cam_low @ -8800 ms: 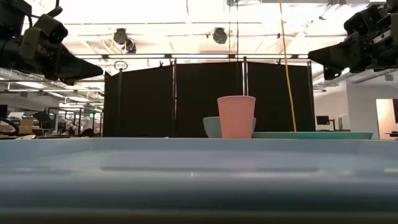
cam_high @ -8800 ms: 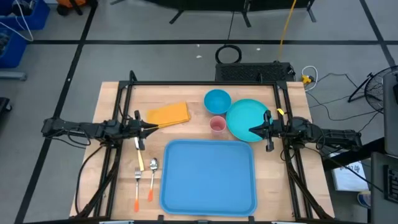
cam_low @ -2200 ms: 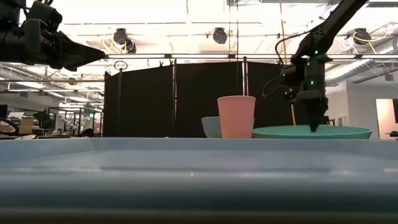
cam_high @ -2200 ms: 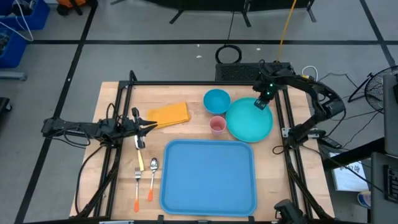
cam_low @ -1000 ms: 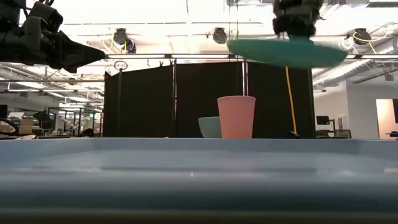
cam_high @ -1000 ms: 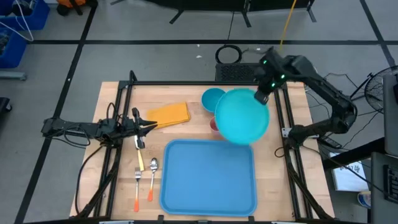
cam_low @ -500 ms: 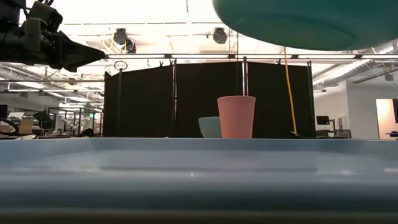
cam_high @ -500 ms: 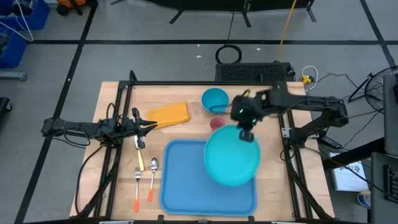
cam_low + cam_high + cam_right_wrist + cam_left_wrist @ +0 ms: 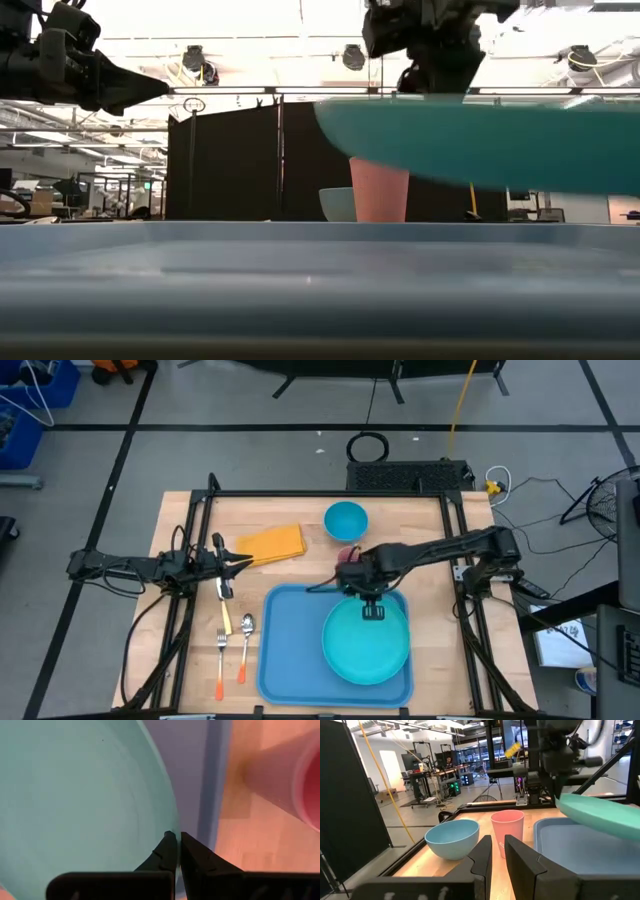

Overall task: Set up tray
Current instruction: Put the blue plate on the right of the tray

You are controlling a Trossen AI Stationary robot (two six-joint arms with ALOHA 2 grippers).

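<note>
Your right end effector (image 9: 372,607) clamps the plate (image 9: 366,641) above the tray (image 9: 290,645), unreleased. Bowl (image 9: 346,519), cup (image 9: 507,831), napkin (image 9: 271,543), cutlery (image 9: 222,638) remain outside it.

I get bright, even overhead light on the bench (image 9: 300,575), with soft shadows. In the low view, ceiling lamps (image 9: 200,62) blow out white, and the plate (image 9: 480,145) smears with motion blur. The right wrist view is soft throughout.
</note>
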